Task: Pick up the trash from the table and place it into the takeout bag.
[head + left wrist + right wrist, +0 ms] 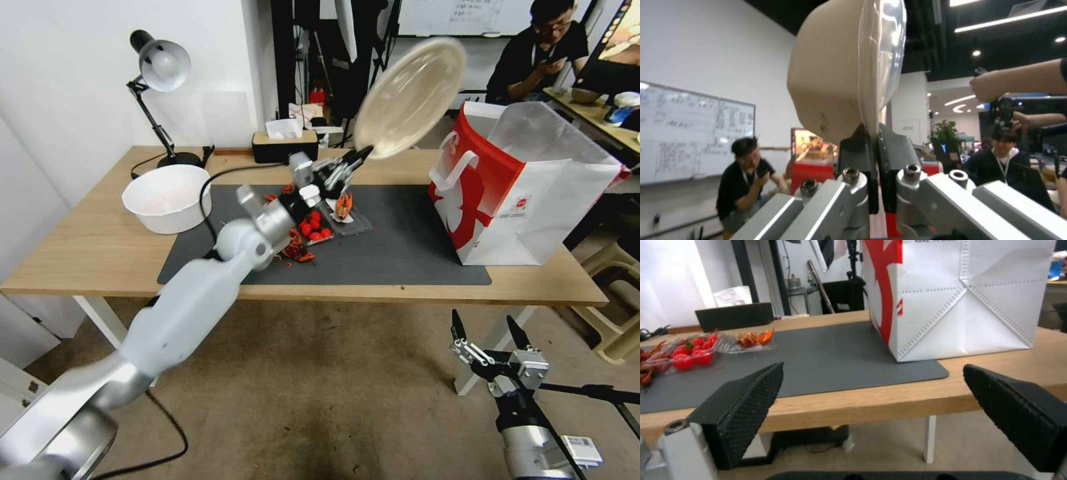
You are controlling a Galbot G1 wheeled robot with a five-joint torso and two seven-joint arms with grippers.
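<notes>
Right gripper [487,330] gapes; left gripper [360,155] pinches beige bowl [410,97] near takeout bag [520,187].

The long light-wood bench [87,257] on white legs carries a dark grey rectangular mat [400,250] across its middle. On the mat stand an upright red-and-white paper takeout bag [527,200] and clear plastic trays of red food scraps [320,230]. Off the mat sit a white round bowl [167,198], a black desk lamp [160,100] and a dark tissue box [285,147].
</notes>
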